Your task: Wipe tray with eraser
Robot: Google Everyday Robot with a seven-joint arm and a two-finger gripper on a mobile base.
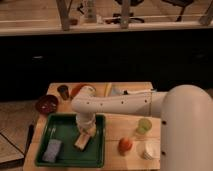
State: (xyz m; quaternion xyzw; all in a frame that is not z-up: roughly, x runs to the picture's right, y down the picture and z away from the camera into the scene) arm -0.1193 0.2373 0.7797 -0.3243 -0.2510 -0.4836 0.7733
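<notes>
Behind everything runs a dark wall under a pale ledge, and in front of it stands the wooden bench (120, 129) that carries all the things. My bulky white body (190, 130) fills the right side. From it my white arm (117, 105) reaches left across the bench and bends down over the tray (62, 131).

The tray is dark green with a raised rim and lies on the front left part of the bench. My jaws hang low over its right half, closed on the upper end of the eraser (82, 141). The eraser is a tan block that slants down and forward, its lower end on the tray floor.

A dark red bowl (46, 104) sits at the bench's left edge, just behind the tray's far left corner. An orange-red dish (77, 90) shows behind my arm, with a small dark cup (63, 91) beside it on the left. A blue-grey pad (51, 150) lies flat in the tray's front left corner, apart from the eraser.

Right of the tray stands a pale green cup (144, 125). In front of it are a white cup (148, 150) and, just beside that, an orange fruit (125, 145).
</notes>
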